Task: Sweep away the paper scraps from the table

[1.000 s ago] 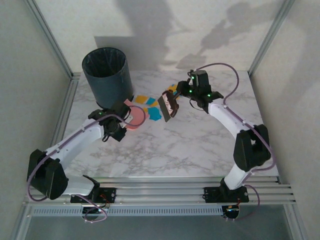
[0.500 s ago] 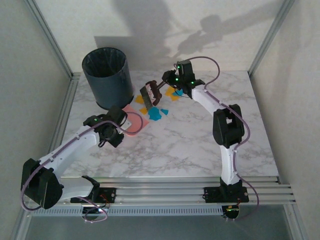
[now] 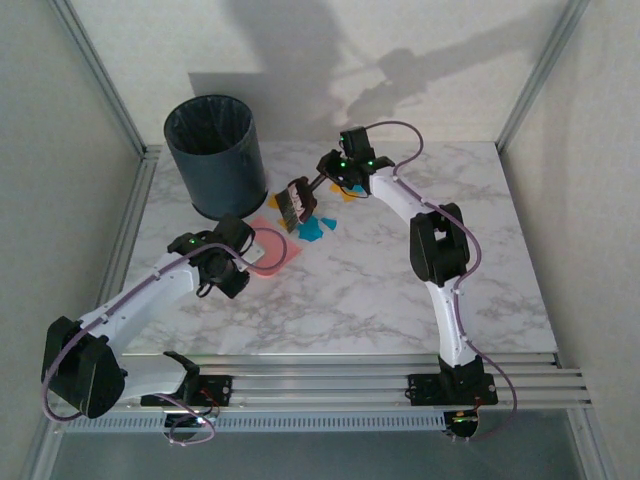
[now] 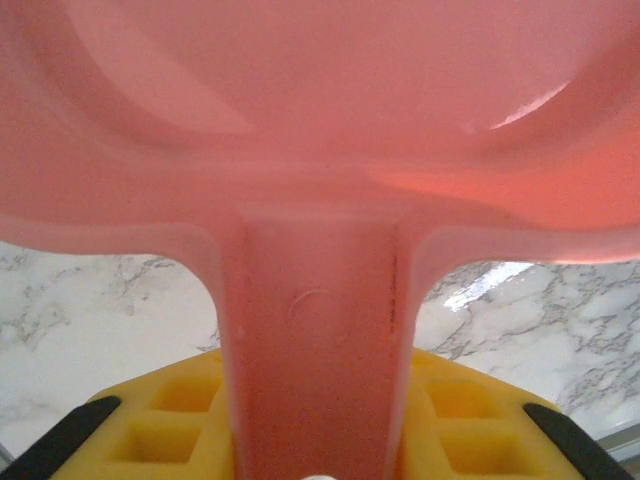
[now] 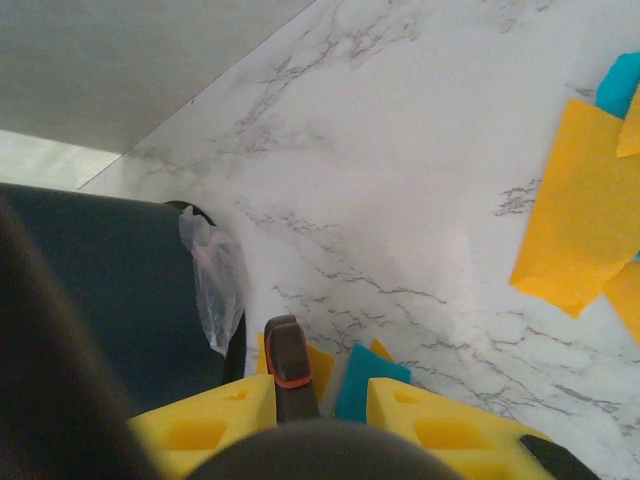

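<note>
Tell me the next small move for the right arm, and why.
Probably carry the brush to the right of the blue scraps, ready to push them into the dustpan. The right gripper is shut on the brush, the left gripper holds the dustpan, and these scraps lie just beside its edge.

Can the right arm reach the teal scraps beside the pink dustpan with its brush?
Probably yes: the brush is right next to the teal scraps, with nothing between them, and the dustpan sits just beyond them.
</note>
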Available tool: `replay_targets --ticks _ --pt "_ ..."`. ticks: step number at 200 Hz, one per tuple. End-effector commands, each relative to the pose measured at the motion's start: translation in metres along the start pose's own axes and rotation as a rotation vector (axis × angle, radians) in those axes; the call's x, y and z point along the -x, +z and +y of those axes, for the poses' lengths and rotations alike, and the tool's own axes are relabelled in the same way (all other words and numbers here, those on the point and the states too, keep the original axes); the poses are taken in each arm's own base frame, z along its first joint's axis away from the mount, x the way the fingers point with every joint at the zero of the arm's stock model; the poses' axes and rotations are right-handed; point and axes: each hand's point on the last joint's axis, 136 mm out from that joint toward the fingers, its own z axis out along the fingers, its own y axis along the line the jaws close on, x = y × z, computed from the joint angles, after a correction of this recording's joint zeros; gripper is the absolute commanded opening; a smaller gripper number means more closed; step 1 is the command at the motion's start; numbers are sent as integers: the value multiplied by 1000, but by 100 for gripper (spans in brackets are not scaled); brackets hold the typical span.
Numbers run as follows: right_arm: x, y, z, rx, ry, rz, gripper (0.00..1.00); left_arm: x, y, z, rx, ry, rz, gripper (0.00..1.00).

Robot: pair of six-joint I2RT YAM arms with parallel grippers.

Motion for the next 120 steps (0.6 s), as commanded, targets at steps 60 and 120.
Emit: replay_targets --ticks 60,120 --pt "-9 -55 -82 -270 -14 -71 0 8 0 -13 -65 27 -39 0" --pt "-23 -107 -125 -443 -98 -123 0 16 12 -28 -105 85 -4 0"
